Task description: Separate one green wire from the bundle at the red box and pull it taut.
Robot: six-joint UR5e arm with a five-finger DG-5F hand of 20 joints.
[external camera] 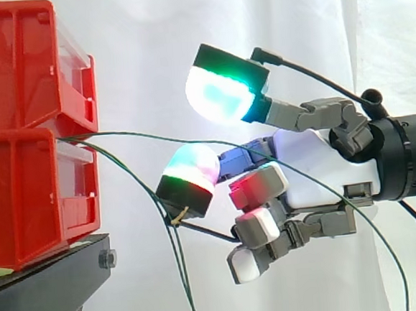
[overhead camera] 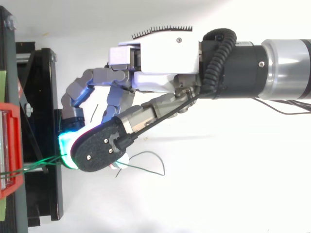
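Two red bins (external camera: 24, 199) are stacked at the left on a black stand (external camera: 46, 291). Thin green wires come out between them. One green wire (external camera: 142, 137) runs right, passing between two glowing pads and across the palm, then drops at the right. The other wires (external camera: 173, 237) sag as a bundle and hang down, held by a small yellowish tie (external camera: 178, 215). My hand (external camera: 310, 169) reaches in from the right. Its upper cyan-green pad (external camera: 217, 93) and lower red-white pad (external camera: 191, 167) stand apart, pinching nothing. The lower pad's black back touches the bundle. From above, the hand (overhead camera: 160, 68) covers the wires (overhead camera: 36, 166) only at the pads.
A white curtain hangs behind the work. From above, the black stand (overhead camera: 39, 97) runs along the left edge with the red bin (overhead camera: 9, 145) on it. A loose wire end (overhead camera: 153, 162) curls on the white surface below the hand.
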